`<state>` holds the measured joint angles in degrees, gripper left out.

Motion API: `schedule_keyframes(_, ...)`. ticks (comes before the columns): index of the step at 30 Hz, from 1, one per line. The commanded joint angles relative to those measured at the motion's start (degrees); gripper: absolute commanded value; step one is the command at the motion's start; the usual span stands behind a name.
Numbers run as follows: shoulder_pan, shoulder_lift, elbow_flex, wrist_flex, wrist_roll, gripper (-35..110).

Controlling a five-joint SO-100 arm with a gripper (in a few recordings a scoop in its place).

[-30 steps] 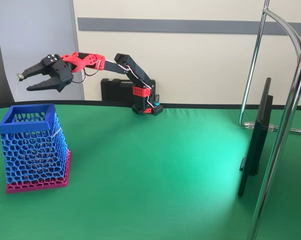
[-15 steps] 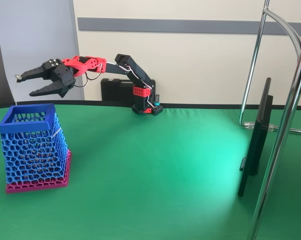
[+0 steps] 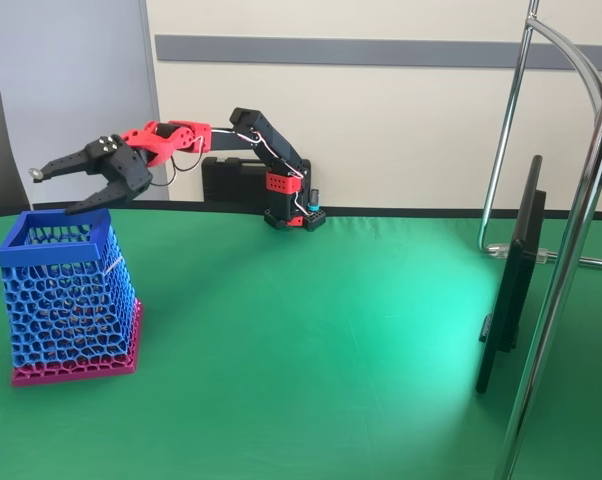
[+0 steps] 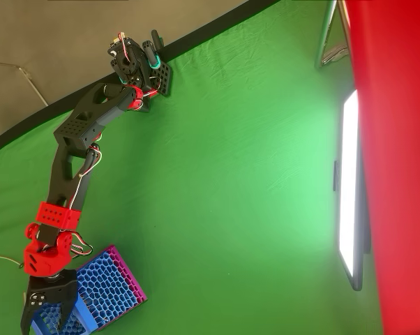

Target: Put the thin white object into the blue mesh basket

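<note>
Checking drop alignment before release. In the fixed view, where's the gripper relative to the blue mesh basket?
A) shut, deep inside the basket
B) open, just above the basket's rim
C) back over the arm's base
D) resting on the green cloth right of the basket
B: in the fixed view the gripper has its jaws spread just above the blue mesh basket; the overhead view agrees.

The tool [image 3: 61, 190], jaws spread, hangs over the basket [image 3: 56, 230], perhaps touching its rim.
</note>
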<state>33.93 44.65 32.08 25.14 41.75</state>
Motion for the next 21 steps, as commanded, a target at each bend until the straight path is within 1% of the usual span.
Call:
schedule_keyframes(1,-0.26,3.43,2.64,-6.24,-6.94,32)
schedule_keyframes(5,0.97,3.60,2.02,-8.96,-9.58,32)
schedule_keyframes(9,1.14,3.96,-0.62,-3.69,-6.24,32)
schedule_keyframes(13,2.37,4.92,-0.88,-1.85,2.90,33)
schedule_keyframes(17,3.25,4.48,-4.31,2.64,12.48,33)
schedule_keyframes(21,3.34,4.57,-7.82,7.56,19.69,33)
